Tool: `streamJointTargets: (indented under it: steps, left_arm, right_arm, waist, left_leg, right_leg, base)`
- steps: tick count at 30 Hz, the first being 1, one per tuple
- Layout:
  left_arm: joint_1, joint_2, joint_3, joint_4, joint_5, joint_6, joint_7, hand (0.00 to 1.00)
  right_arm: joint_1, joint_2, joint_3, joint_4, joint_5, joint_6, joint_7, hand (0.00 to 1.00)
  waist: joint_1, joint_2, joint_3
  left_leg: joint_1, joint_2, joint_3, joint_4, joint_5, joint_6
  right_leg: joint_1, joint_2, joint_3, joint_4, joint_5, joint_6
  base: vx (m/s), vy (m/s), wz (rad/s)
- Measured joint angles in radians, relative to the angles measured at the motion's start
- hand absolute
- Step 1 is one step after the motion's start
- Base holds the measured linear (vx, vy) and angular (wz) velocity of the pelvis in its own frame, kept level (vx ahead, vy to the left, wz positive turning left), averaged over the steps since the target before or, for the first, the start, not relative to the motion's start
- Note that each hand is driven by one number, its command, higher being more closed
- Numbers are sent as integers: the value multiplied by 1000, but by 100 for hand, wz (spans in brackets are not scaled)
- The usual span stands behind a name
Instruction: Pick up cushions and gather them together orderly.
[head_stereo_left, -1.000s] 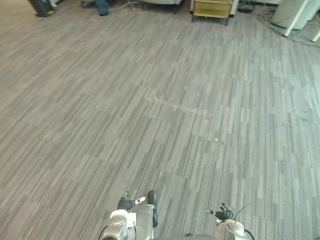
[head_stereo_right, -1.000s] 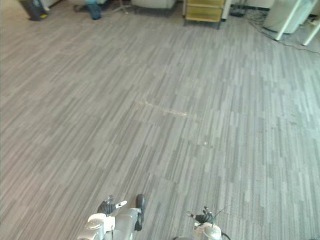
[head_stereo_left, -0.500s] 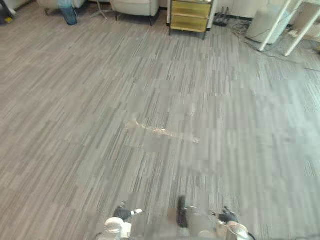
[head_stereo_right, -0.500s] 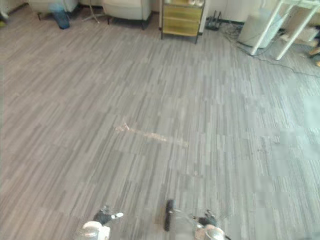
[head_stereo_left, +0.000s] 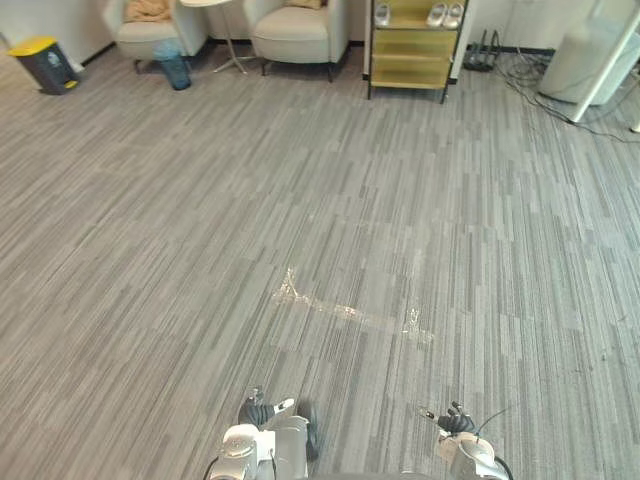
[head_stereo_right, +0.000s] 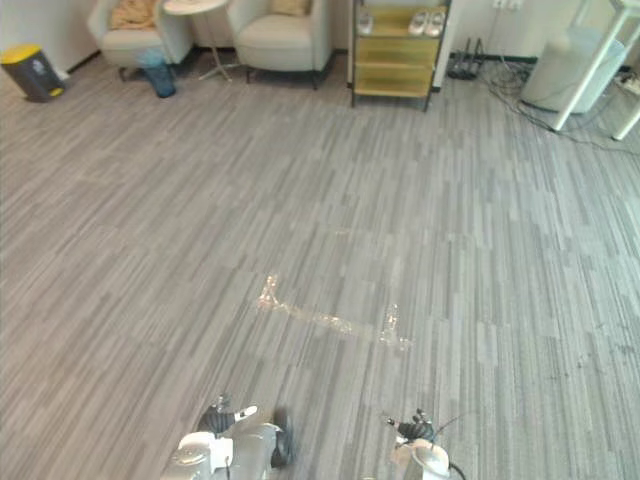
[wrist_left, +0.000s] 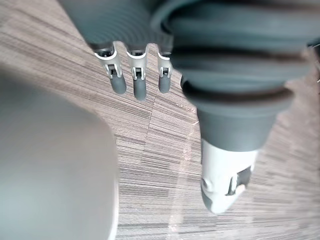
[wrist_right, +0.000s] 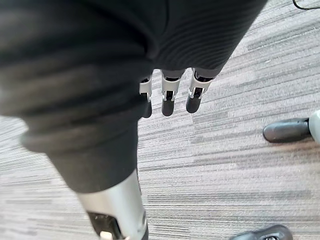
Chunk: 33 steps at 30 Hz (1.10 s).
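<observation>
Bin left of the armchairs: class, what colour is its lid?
Yellow, on a dark grey bin; clearest in the left eye view.

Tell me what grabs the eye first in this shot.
First comes the wide grey carpet, with a shiny tape mark at its middle. At the far edge stand a left armchair with a tan cushion and a right armchair with a second cushion, and right of them a yellow shelf topped with shoes. The left hand and right hand hang open and empty at the near edge.
</observation>
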Motion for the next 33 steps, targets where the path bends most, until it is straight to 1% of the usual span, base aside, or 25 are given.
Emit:
streamJointTargets:
  steps: [2,3,4,5,6,7,9,11,12,13,14,15,17,18,19,20,22,24,25,27,28,29,31,32,33]
  left_arm:
    - [-6,-2,-1,7,-6,1,-2,0]
    - [-3,-1,-3,14,-6,1,-3,0]
    - [-5,6,-12,29,-6,4,-4,0]
    - [-4,13,-32,42,-5,6,-6,0]
    - [0,17,-46,47,-5,9,-6,0]
    - [3,19,-56,53,-5,10,-6,0]
    - [4,17,-72,66,-5,11,-6,0]
    - [-4,20,-71,67,-5,13,-5,0]
    - [-8,21,-72,67,-5,12,-5,0]
    - [-1,29,-73,66,-5,11,-5,0]
    - [1,24,-79,72,-5,10,-7,0]
    - [4,1,-80,81,-4,9,-12,0]
    - [3,-12,-56,83,0,10,-10,0]
    - [3,-18,-43,83,1,10,-9,0]
    - [5,-46,26,78,4,11,-8,0]
    - [20,-55,52,50,4,11,-10,0]
    - [36,-49,57,15,3,9,-10,0]
    - [34,-50,56,0,1,3,-10,0]
    - [31,-49,49,-7,-5,0,-10,0]
    - [21,-41,44,-8,-6,0,-10,0]
    - [21,-38,34,-8,-6,0,-9,0]
    - [26,-43,24,-3,-15,-1,-9,0]
    - [12,-17,3,3,-24,-1,-6,0]
    - [2,3,-1,5,-29,0,-10,0]
    - [2,9,-1,26,-28,1,-11,0]
  right_arm:
    - [17,-8,-2,4,-3,1,0,0]
    - [23,-8,-2,6,-11,1,1,0]
    - [26,-5,-1,7,-29,0,2,0]
    - [27,-1,-1,7,-38,1,10,0]
    - [34,-4,-1,8,-39,2,12,0]
    - [41,-7,0,8,-39,3,14,0]
    - [47,-20,-1,-4,-37,-3,18,0]
    - [40,-28,0,-17,-37,-5,20,0]
    - [40,-29,1,-32,-38,-4,19,0]
    - [53,-27,3,-38,-38,-4,19,0]
    - [73,-30,3,-30,-38,-3,19,0]
    - [70,-49,-4,-25,-39,-1,15,0]
    - [52,-55,-24,-30,-39,0,16,0]
    - [52,-54,-31,-33,-39,0,16,0]
    - [72,-44,-26,-43,-35,1,13,0]
    - [76,-30,-9,-62,-34,0,11,0]
    - [77,-13,2,-74,-32,1,10,0]
    - [56,-8,0,-71,-29,0,11,0]
    - [41,-5,0,-64,-29,0,10,0]
    - [21,2,-1,-47,-29,0,8,0]
    - [27,-2,-1,-39,-29,0,8,0]
    - [35,-20,1,-33,-29,0,6,0]
    - [27,-6,20,-20,-30,3,3,0]
    - [25,-1,20,-15,-30,3,4,0]
    - [24,-8,18,7,-39,3,11,0]
  waist:
    - [14,-3,-2]
    - [12,-4,-3]
    - [9,-11,0]
    - [-2,-20,3]
    - [-15,-19,3]
    - [-23,-16,4]
    - [-32,19,5]
    - [-42,34,10]
    - [-51,31,11]
    - [-61,18,4]
    - [-72,14,7]
    - [-61,60,-6]
    - [-67,80,4]
    - [-68,82,7]
    - [-69,87,14]
    - [-61,83,20]
    - [-37,82,23]
    - [-17,76,23]
    - [-14,74,24]
    - [-13,61,32]
    - [-13,56,32]
    - [-8,69,28]
    - [-6,28,19]
    - [-9,3,25]
    - [14,-16,7]
  left_leg:
    - [37,2,31,78,-103,17]
    - [68,-2,40,77,-131,22]
    - [131,-18,45,60,-165,30]
    - [200,-37,46,40,-190,37]
    - [254,-46,36,19,-201,45]
    - [334,-54,29,-36,-204,49]
    - [449,-26,24,-125,-203,49]
    - [505,5,5,-151,-203,49]
    - [527,19,-22,-153,-204,47]
    - [547,21,-42,-155,-210,36]
    - [573,27,-70,-152,-226,4]
    - [572,70,-90,-136,-217,-6]
    - [531,82,-130,-8,-157,-63]
    - [517,86,-136,39,-137,-69]
    - [410,102,-155,337,27,-99]
    - [320,144,-136,545,36,-115]
    - [198,202,-52,732,-37,-65]
    - [99,201,-4,668,-101,-41]
    - [51,188,7,564,-126,-41]
    - [23,128,18,293,-122,-44]
    - [36,78,-6,89,-60,-51]
    - [54,52,-50,-65,102,-69]
    - [74,3,-39,-84,80,-34]
    - [64,-11,-33,-48,33,-18]
    - [157,-20,38,-8,-68,16]
  right_leg:
    - [-66,-21,76,222,-9,15]
    - [-111,-31,98,358,6,45]
    - [-196,-51,124,588,62,129]
    - [-261,-65,129,784,54,150]
    - [-295,-71,103,868,31,117]
    - [-342,-79,59,914,-8,52]
    - [-428,-49,-59,838,-64,-33]
    - [-531,1,-117,676,-66,-41]
    - [-563,24,-124,549,-27,-39]
    - [-564,36,-119,377,72,-28]
    - [-547,42,-125,323,213,-102]
    - [-533,74,-137,332,191,-112]
    - [-492,84,-158,334,129,-119]
    - [-475,86,-166,329,117,-119]
    - [-355,93,-189,271,86,-117]
    - [-273,107,-190,217,73,-121]
    - [-158,125,-178,144,59,-121]
    - [-86,120,-158,79,60,-116]
    - [-55,112,-149,54,58,-103]
    - [2,75,-139,34,39,-66]
    - [27,53,-133,32,19,-36]
    - [45,61,-110,26,-9,-2]
    - [54,17,-74,12,-2,-2]
    - [44,0,-46,39,7,-4]
    - [-25,-48,69,303,46,36]
  base:
    - [602,219,-25]
    - [536,207,-33]
    - [554,151,-13]
    - [570,115,5]
    - [588,59,13]
    - [478,24,10]
    - [591,-12,4]
    - [701,-111,30]
    - [605,-167,69]
    - [628,-206,88]
    - [628,-185,59]
    - [735,-224,32]
    - [515,-171,13]
    - [430,-160,38]
    - [523,-156,40]
    - [599,-147,30]
    - [438,-73,-20]
    - [424,-21,-33]
    - [517,75,-31]
    - [460,139,-22]
    - [441,204,-21]
    - [442,213,-24]
    - [444,190,-8]
    - [945,340,-42]
    - [1011,329,-58]
